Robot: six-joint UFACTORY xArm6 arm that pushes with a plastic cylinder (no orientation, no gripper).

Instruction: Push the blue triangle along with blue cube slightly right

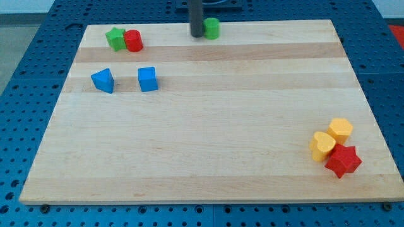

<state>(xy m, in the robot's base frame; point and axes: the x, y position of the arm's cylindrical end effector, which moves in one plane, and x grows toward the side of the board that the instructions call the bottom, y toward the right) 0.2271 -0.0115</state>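
The blue triangle (103, 81) lies at the view's left on the wooden board (208, 145). The blue cube (148, 79) sits a short way to its right, with a gap between them. My tip (197, 34) is at the view's top centre, touching the left side of a green cylinder (212, 28). The tip is well to the upper right of both blue blocks.
A green star (115, 38) and a red cylinder (133, 41) touch each other at the top left. At the bottom right a yellow hexagon (341, 130), a yellow heart (322, 145) and a red star (343, 160) are clustered. A blue pegboard surrounds the board.
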